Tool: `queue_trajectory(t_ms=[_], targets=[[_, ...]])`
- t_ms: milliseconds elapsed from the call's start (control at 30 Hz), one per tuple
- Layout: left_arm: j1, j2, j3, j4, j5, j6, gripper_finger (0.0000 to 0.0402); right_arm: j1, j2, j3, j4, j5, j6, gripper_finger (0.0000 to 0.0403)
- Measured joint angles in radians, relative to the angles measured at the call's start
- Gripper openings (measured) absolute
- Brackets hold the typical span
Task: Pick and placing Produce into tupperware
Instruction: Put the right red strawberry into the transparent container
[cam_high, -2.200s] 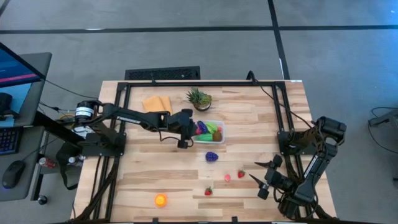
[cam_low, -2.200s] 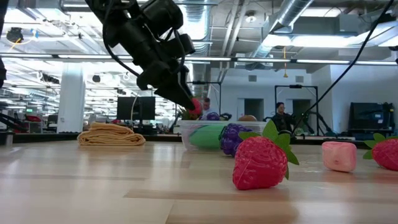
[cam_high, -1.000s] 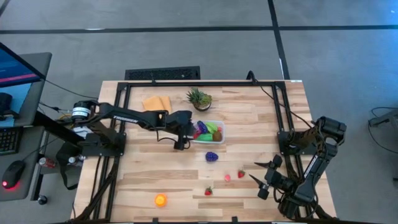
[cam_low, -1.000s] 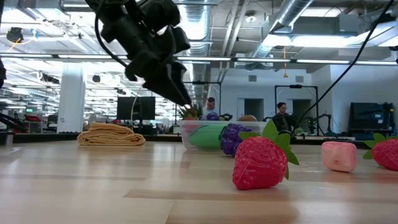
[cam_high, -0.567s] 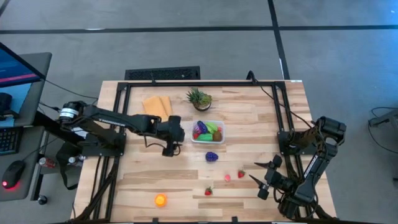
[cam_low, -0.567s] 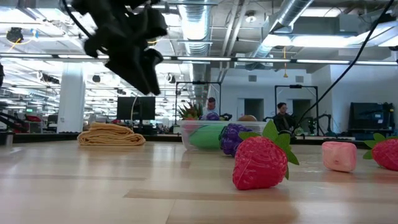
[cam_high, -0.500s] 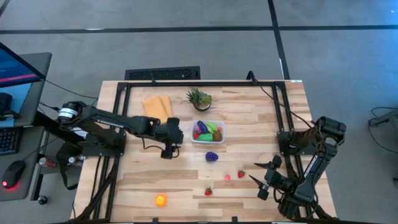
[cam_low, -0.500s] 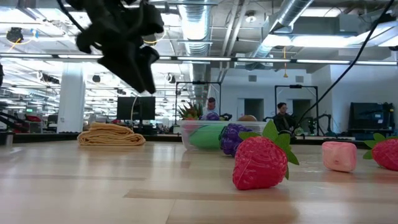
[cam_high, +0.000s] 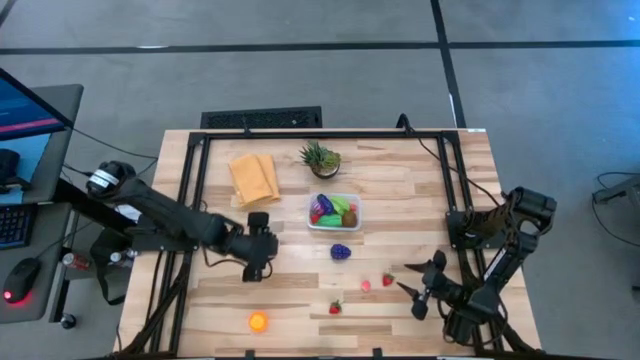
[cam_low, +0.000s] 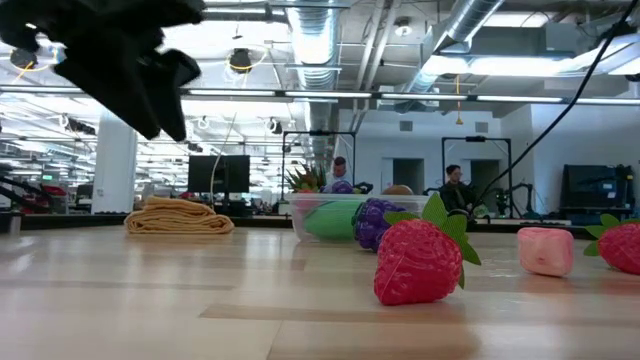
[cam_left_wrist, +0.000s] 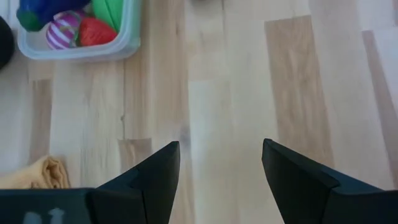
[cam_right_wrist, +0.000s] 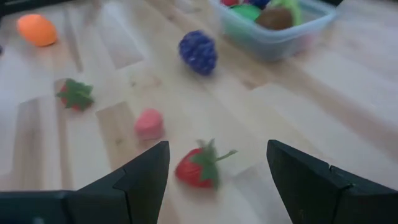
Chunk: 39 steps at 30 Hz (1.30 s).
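The clear tupperware (cam_high: 334, 212) stands at mid-table with several toy pieces in it: purple, green, brown and red. On the bare wood lie a purple grape bunch (cam_high: 341, 251), two strawberries (cam_high: 387, 280) (cam_high: 335, 307), a pink piece (cam_high: 366, 285) and an orange fruit (cam_high: 259, 322). My left gripper (cam_high: 252, 272) hangs open above the table, left of the grapes and nearer than the tupperware; its wrist view shows bare wood between the fingers (cam_left_wrist: 221, 149). My right gripper (cam_high: 415, 288) is open at the near right, facing a strawberry (cam_right_wrist: 198, 168).
A spiky potted plant (cam_high: 321, 157) and a folded yellow cloth (cam_high: 254, 176) sit beyond the tupperware near the far edge. Black frame rails (cam_high: 196, 170) run along the table's left and right sides. People stand in the room behind the table.
My left gripper has drawn back from above the tupperware toward the table's near-left, and now hangs over bare wood. The red piece seen at its fingertips over the tupperware at first no longer shows there. The produce on the table has not moved.
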Motion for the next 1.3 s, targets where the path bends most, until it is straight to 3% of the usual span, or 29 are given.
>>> queue_trajectory(t_ms=[167, 433, 700, 933, 1100, 1300], targets=[[-0.105, 0.0, 0.0, 0.0, -0.127, -0.082, 0.0217, -0.035, 0.0, -0.041, 0.211, -0.001, -0.163, 0.0265], [-0.297, 0.0, 0.0, -0.042, -0.343, -0.283, 0.0217, -0.095, 0.0, -0.042, 0.289, -0.067, -0.283, 0.0265], [-0.551, 0.0, 0.0, -0.075, -0.67, -0.506, 0.0217, -0.118, 0.0, -0.053, 0.307, -0.089, -0.285, 0.0265], [-0.754, 0.03, 0.0, -0.049, -1.001, -0.595, 0.0217, -0.125, 0.0, -0.115, 0.439, -0.116, -0.286, 0.0265], [-0.81, 0.064, 0.0, -0.041, -1.099, -0.636, 0.0217, -0.122, 0.0, -0.117, 0.442, -0.113, -0.286, 0.0265], [-0.811, 0.108, 0.0, -0.043, -1.132, -0.655, 0.0217, -0.136, 0.04, -0.117, 0.455, -0.143, -0.286, 0.0265]])
